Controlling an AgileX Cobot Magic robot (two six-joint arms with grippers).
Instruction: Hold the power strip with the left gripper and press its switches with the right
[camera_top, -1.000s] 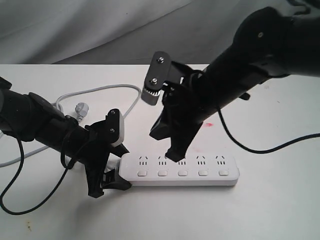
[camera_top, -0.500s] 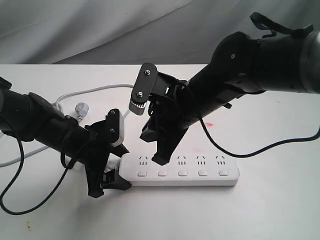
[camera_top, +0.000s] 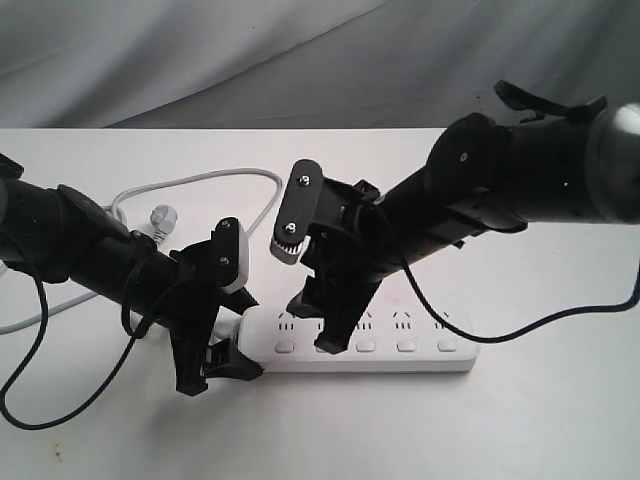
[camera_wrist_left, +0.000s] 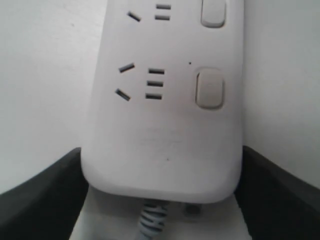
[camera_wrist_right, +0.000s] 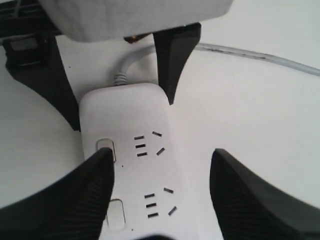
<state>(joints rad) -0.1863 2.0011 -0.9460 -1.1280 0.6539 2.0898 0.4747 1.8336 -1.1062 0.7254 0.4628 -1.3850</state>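
The white power strip (camera_top: 400, 345) lies flat on the white table. My left gripper (camera_top: 226, 345) is shut on the strip's cord end; both black fingers (camera_wrist_left: 42, 200) press its sides around the power strip (camera_wrist_left: 165, 125). My right gripper (camera_top: 318, 322) is open and low over the strip near that end. One of its fingertips (camera_top: 335, 340) hides the second switch in the exterior view. In the right wrist view that fingertip (camera_wrist_right: 102, 160) overlaps the edge of the first switch (camera_wrist_right: 103, 145); I cannot tell if it touches. The other switches (camera_top: 406, 347) show.
The light grey cord (camera_top: 200, 185) loops behind the left arm to its plug (camera_top: 162, 217). A thin black cable (camera_top: 560, 305) trails from the right arm across the table. A grey cloth (camera_top: 200, 60) hangs behind the table's far edge.
My right gripper has shifted left and come down, from above the strip's sockets to low over the switches near the cord end. The left gripper and the strip have not moved.
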